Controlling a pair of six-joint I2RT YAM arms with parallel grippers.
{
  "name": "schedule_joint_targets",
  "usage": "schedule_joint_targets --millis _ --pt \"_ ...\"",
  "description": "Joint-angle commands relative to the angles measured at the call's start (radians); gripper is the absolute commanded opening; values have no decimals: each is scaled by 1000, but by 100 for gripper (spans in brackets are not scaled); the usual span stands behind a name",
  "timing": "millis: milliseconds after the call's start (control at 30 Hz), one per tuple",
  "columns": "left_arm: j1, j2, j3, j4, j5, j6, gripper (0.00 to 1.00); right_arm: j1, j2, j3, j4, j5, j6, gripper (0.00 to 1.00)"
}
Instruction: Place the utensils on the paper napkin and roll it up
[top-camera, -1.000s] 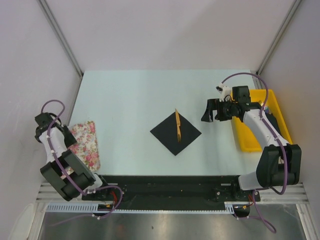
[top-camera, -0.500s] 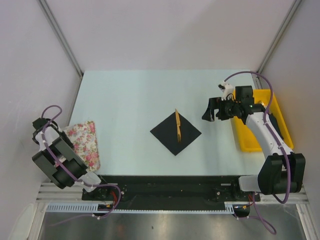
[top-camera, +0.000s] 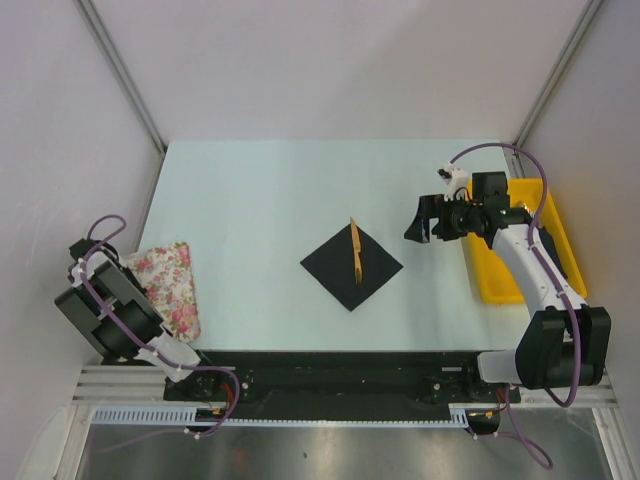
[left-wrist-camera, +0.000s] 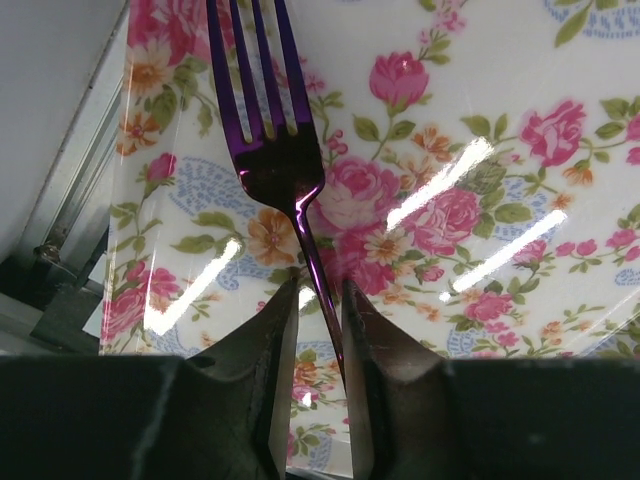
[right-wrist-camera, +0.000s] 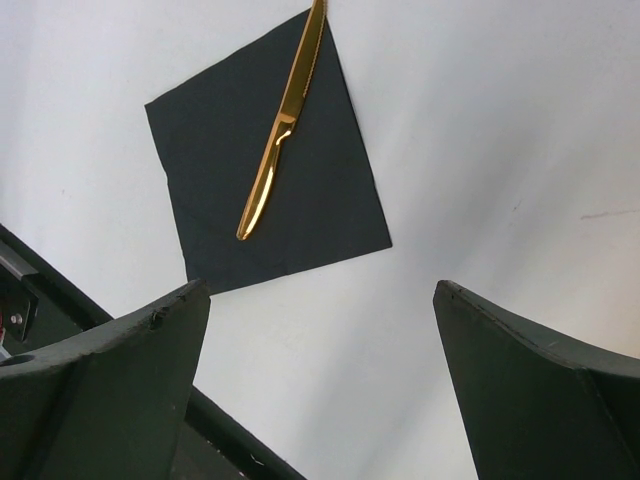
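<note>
Starting nearest the bases: your left end effector (left-wrist-camera: 318, 295) hangs low over the floral pink-and-white mat (left-wrist-camera: 480, 200) at the near left of the pale desk (top-camera: 250, 190). Its jaws stand narrow, one on each side of the slim handle of the glossy purple metal fork (left-wrist-camera: 268, 130). You cannot tell from the wrist view whether they pinch the handle or only flank it.

Mid-desk: the thin matte black square paper napkin (top-camera: 345, 275) lies flat, corner-on. The slender gold metal knife (top-camera: 355, 250) rests on it, one end just past the far corner.

Further right: your right end effector (right-wrist-camera: 320, 290) is spread wide and empty, above bare desk beside the napkin. The yellow plastic bin (top-camera: 490, 285) sits beyond it.

Risks, as judged:
- The thin handle lies flat on a glossy mat, so the fingers may snag the mat and lift it too.
- Gripped along the handle, the tine end may swing or slip.
- Setting the fork down could skid the light napkin or nudge the knife.
- The overhanging knife may slide out during rolling.
</note>
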Motion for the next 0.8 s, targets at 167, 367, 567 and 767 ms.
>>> schedule_joint_targets --millis 167,367,567,767 --pt "11 9 2 64 45 -14 20 -16 16 75 -8 -27 8 100" --pt "-7 -74 9 37 127 -48 0 -19 50 128 -53 -42 -25 99" --pt "-35 -189 44 -8 194 -74 0 -36 85 210 -126 -53 -90 100" --pt "-168 -364 141 -35 450 -125 0 -92 168 433 -312 -74 -233 100"
